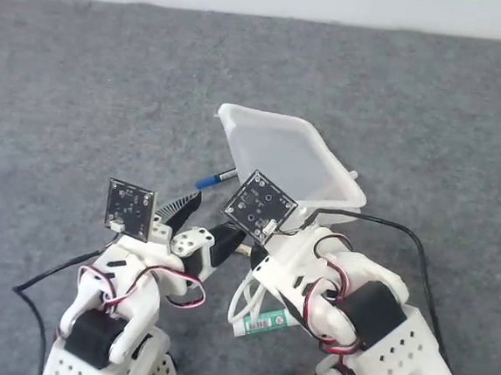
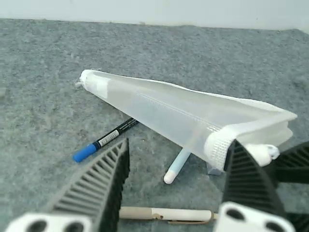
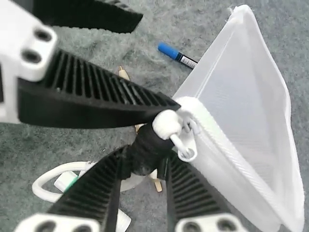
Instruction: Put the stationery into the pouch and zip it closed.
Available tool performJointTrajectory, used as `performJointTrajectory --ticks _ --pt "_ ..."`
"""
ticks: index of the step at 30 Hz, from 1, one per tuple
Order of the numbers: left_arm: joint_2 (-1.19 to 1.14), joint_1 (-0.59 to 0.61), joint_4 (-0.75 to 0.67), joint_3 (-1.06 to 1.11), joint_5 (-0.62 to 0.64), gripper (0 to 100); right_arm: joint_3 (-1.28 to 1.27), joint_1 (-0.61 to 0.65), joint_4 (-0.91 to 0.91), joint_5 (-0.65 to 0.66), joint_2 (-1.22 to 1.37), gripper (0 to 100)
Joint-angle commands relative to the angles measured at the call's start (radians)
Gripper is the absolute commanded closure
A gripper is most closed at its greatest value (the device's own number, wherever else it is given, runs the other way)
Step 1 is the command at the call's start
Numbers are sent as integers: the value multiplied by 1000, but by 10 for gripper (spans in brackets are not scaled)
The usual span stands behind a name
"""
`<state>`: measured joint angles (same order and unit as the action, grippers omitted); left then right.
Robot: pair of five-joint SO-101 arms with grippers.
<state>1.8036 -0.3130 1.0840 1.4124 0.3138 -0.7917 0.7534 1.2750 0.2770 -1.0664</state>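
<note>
The white translucent pouch (image 1: 288, 160) is lifted and tilted off the grey mat. My right gripper (image 3: 147, 150) is shut on the pouch's (image 3: 241, 111) corner beside the white zipper pull (image 3: 169, 124). My left gripper (image 2: 177, 145) stands open just in front of that corner, one finger (image 2: 246, 179) close to the zipper pull (image 2: 265, 152). A blue-capped pen (image 2: 104, 141) lies partly under the pouch (image 2: 183, 111). A pale pen (image 2: 176, 166) and a cream pen (image 2: 166, 213) lie on the mat between the left fingers.
A white item with a green label (image 1: 261, 322) lies on the mat between the two arm bases, beside a white cable loop (image 3: 53, 181). A black cable (image 1: 420, 255) runs along the right arm. Open grey mat (image 1: 83, 94) spreads left and behind the pouch.
</note>
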Motion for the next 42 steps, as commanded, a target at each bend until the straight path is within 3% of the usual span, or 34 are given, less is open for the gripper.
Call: performJointTrajectory --ticks 1,12,22,30,42 --pt "20 -68 23 -42 -3 694 11 21 -12 -9 -35 993" --pt "20 -161 15 -8 -49 693 20 21 24 0 -35 993" --pt "20 -157 -80 67 -48 696 74 25 105 40 -36 993" --pt "20 -155 -86 77 -91 769 44 25 128 41 -237 993" --pt "20 25 -120 71 -146 899 -8 21 102 41 -237 993"
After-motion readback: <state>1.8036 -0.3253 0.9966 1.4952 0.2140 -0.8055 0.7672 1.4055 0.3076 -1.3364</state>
